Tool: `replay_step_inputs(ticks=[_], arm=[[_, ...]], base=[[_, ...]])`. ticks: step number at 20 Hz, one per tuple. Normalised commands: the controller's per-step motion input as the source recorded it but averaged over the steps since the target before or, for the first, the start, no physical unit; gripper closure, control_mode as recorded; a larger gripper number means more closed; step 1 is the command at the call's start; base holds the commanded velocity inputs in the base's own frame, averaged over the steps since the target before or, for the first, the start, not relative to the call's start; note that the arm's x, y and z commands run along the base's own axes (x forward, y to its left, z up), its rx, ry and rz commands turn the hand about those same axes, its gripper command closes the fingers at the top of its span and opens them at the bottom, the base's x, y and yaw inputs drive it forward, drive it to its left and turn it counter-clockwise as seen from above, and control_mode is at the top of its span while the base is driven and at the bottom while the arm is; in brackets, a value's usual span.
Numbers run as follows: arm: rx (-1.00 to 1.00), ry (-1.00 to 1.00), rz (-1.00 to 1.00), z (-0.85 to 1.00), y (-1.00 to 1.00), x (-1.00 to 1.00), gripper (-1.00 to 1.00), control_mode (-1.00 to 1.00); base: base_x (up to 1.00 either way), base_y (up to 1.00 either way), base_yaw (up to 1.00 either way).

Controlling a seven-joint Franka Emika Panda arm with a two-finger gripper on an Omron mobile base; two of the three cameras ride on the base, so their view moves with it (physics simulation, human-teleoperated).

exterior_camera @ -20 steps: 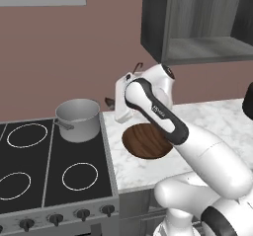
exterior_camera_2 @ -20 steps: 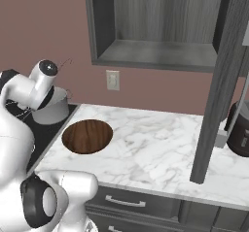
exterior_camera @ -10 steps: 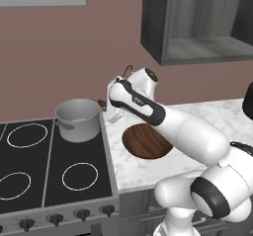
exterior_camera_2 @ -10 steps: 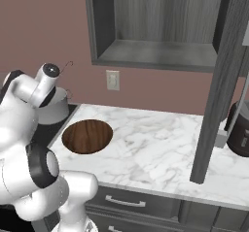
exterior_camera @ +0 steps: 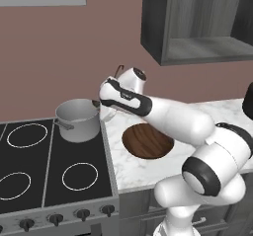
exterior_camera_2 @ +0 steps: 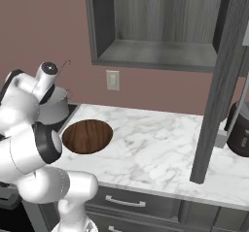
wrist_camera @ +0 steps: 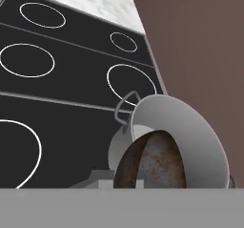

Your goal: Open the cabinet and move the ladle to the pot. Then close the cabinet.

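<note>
The white arm is stretched from the 5 o'clock corner of the left base view toward 10 o'clock, its wrist bent over the right rim of the pot [exterior_camera: 77, 120], which stands on the stovetop [exterior_camera: 29, 176]. The gripper [exterior_camera: 99, 103] is clenched on the ladle [wrist_camera: 151, 161]; its brown bowl is seen in the hand view at 6 o'clock, just at the pot's mouth, and the hooked handle rises past the wrist. The cabinet [exterior_camera_2: 160, 27] stands open, its door [exterior_camera_2: 221, 80] swung out at 3 o'clock. Compared with a second ago, the hand has been carried leftward from above the wooden disc [exterior_camera: 147, 140] to the pot.
</note>
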Motion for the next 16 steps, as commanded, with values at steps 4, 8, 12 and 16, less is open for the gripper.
replay_step_inputs(ticks=[4, 8, 12, 16], arm=[[-0.02, 0.03, 0.0, -0.14, 0.08, 0.32, 1.0, -1.0], [-0.03, 0.03, 0.0, -0.2, 0.13, 0.36, 1.0, -1.0], [-0.05, 0.0, 0.0, -0.3, 0.17, 0.33, 1.0, -1.0], [-0.06, 0.0, 0.0, -0.29, 0.2, 0.29, 1.0, -1.0]], base=[[0.0, 0.0, 0.0], [0.0, 0.0, 0.0], [0.0, 0.0, 0.0], [0.0, 0.0, 0.0]])
